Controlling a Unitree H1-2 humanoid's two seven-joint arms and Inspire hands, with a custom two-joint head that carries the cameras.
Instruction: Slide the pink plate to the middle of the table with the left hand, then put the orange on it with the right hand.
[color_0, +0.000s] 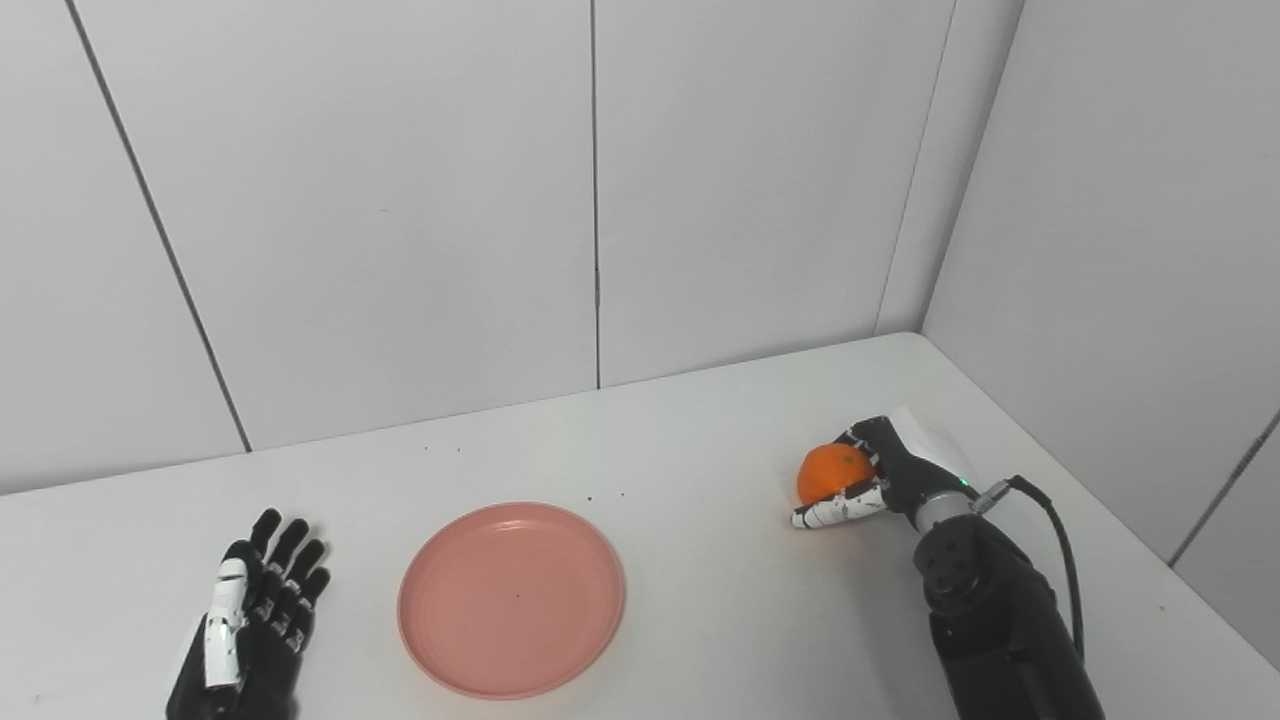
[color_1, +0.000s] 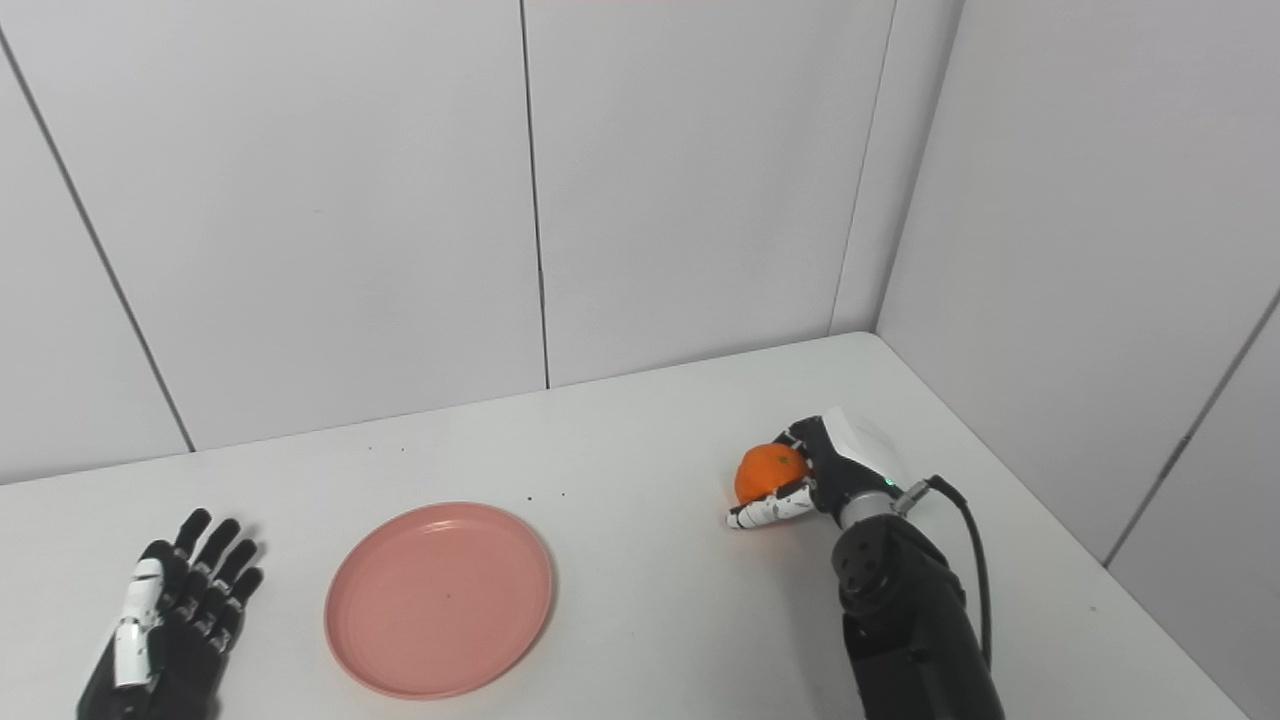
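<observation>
The pink plate (color_0: 511, 597) lies flat on the white table (color_0: 690, 430), a little left of the middle and near the front edge. Nothing is on it. My left hand (color_0: 255, 620) rests thumb-up on its edge at the plate's left, fingers spread, a short gap away from the rim. The orange (color_0: 832, 472) sits on the table at the right. My right hand (color_0: 880, 480) is wrapped around it from the right, thumb under its front and fingers over its far side. Whether the orange is lifted off the surface I cannot tell.
Grey wall panels stand close behind the table and along its right side. A black cable (color_0: 1060, 540) loops off the right forearm. A few small dark specks (color_0: 605, 495) dot the table behind the plate.
</observation>
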